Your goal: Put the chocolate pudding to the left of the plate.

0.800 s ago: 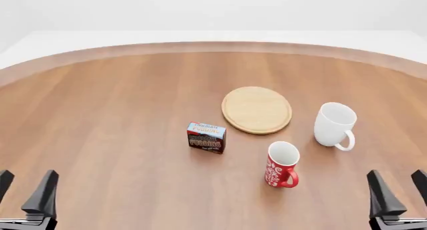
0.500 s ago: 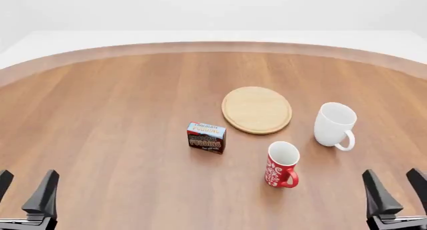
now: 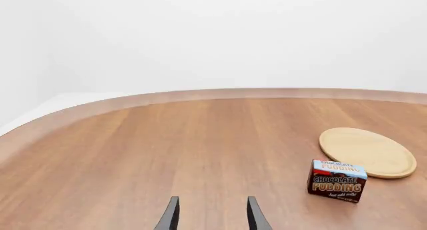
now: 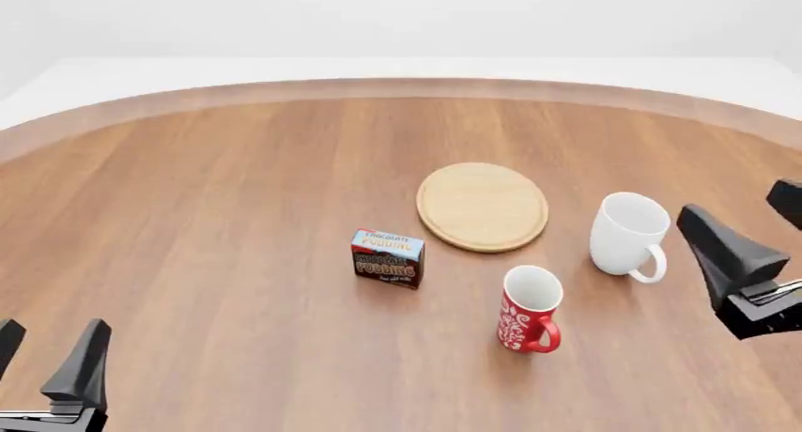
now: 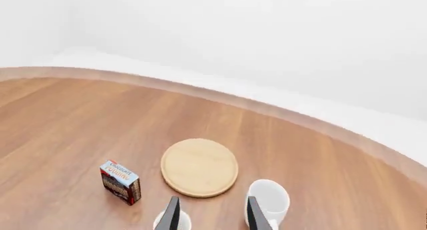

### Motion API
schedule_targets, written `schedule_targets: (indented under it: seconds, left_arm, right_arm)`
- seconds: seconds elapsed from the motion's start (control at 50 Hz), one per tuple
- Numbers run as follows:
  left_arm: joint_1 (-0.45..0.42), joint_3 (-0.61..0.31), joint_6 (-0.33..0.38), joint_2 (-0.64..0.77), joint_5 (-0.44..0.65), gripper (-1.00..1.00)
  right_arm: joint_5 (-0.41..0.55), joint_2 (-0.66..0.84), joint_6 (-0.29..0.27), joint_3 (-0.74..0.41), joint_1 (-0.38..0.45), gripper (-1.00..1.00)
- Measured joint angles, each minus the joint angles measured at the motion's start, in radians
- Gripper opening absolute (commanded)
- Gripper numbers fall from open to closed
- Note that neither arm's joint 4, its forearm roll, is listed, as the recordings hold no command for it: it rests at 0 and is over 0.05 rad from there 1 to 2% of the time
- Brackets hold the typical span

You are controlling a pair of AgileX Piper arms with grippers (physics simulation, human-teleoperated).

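The chocolate pudding (image 4: 387,258), a small dark brown carton with a light blue and red top, stands upright on the table, in front of and to the left of the plate (image 4: 483,207), a flat round light-tan wooden disc. Both also show in the left wrist view (pudding (image 3: 337,181), plate (image 3: 367,152)) and the right wrist view (pudding (image 5: 120,182), plate (image 5: 199,167)). My left gripper (image 4: 44,352) is open and empty at the near left edge, far from the pudding. My right gripper (image 4: 752,227) is open and empty, raised to the right of the white mug.
A white mug (image 4: 626,233) stands right of the plate. A red patterned mug (image 4: 531,308) stands in front of the plate, to the right of the pudding. The round wooden table (image 4: 225,216) has a raised rim at the back.
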Motion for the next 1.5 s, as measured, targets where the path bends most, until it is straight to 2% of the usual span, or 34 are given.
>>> schedule_targets:
  seconds: [0.14, 0.36, 0.68, 1.04, 1.5]
  left_arm:
    - [0.000, 0.000, 0.000, 0.000, 0.000, 1.00]
    - [0.000, 0.000, 0.000, 0.000, 0.000, 1.00]
    - [0.000, 0.000, 0.000, 0.000, 0.000, 1.00]
    - [0.000, 0.000, 0.000, 0.000, 0.000, 1.00]
    - [0.000, 0.000, 0.000, 0.000, 0.000, 1.00]
  right_arm:
    - [0.063, 0.163, -0.072, -0.136, 0.048, 1.00]
    - [0.144, 0.340, -0.173, -0.267, 0.118, 1.00]
    - [0.162, 0.512, -0.249, -0.302, 0.215, 1.00]
    - [0.117, 0.671, -0.273, -0.315, 0.299, 1.00]
    - [0.065, 0.866, -0.283, -0.378, 0.362, 1.00]
